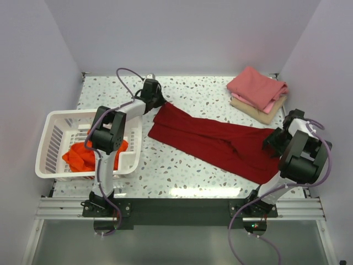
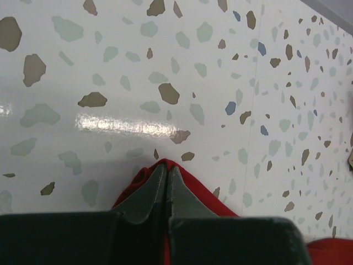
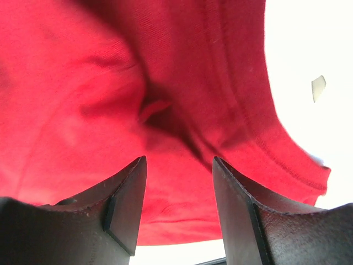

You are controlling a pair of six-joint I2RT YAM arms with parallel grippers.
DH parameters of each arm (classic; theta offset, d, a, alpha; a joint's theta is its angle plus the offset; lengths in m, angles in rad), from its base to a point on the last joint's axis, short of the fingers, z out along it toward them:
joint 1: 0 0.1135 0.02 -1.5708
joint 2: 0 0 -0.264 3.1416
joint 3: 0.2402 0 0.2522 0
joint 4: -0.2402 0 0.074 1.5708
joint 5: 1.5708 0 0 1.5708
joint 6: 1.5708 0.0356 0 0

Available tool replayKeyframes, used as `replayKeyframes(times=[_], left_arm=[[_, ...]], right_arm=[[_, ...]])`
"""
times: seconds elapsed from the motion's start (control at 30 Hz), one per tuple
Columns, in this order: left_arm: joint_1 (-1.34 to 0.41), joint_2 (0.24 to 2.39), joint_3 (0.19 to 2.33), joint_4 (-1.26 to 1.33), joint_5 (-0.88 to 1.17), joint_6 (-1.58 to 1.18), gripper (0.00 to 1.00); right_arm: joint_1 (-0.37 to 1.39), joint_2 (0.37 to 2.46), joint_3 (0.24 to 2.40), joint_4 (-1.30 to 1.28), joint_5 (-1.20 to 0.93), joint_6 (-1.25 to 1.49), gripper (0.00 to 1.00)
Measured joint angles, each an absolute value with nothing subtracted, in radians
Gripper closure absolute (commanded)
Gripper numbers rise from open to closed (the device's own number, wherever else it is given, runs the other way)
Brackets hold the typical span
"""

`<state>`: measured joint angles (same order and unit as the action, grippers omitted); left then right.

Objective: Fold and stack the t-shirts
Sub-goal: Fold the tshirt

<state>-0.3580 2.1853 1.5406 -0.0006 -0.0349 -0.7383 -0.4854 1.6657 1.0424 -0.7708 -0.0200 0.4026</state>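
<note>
The crimson shirt lies across the middle of the table as a long slanted band, from just left of centre down to the lower right of the top view. It looks doubled lengthwise, though I judge it far from a compact fold. Its upper-left corner is pinched in the left gripper, whose jaws are pressed together on the cloth edge, low over the tabletop. At the band's lower-right end the right gripper hangs over the cloth with its jaws about half apart. Red cloth fills the wrist view beyond them, and nothing appears to be nipped between the pads. In the upper right of the top view the pink shirt sits folded on top of the folded tan shirt, a neat stack of two, near the crimson shirt but apart from it. At the left of that view the orange shirt is crumpled inside the basket, with nothing touching it. By my reading, two shirts are finished and stacked. The crimson shirt is mid-fold, with one end gripped and the other not yet taken, and it has yet to go on the stack. The orange shirt has yet to be lifted out, spread, folded and stacked, so the task is roughly half done.
</note>
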Motion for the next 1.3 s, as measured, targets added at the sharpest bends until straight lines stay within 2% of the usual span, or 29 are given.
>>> replayKeyframes(times=[0.17,0.83,1.07,1.3], left_arm=[[-0.347,2.201,1.548,0.039,0.014,-0.741,1.00],[-0.301,2.201,1.474,0.053,-0.015,-0.768,1.00],[-0.301,2.201,1.510,0.053,-0.001,-0.767,1.00],[-0.275,2.209,1.620,0.066,0.042,-0.767,1.00]], right_arm=[[-0.485,1.739,1.047,-0.764,-0.008,0.402,0.47],[-0.485,1.736,1.048,-0.769,0.025,0.404,0.48],[-0.488,1.676,1.020,-0.779,0.102,0.403,0.47],[-0.494,1.490,1.055,-0.805,0.159,0.390,0.41]])
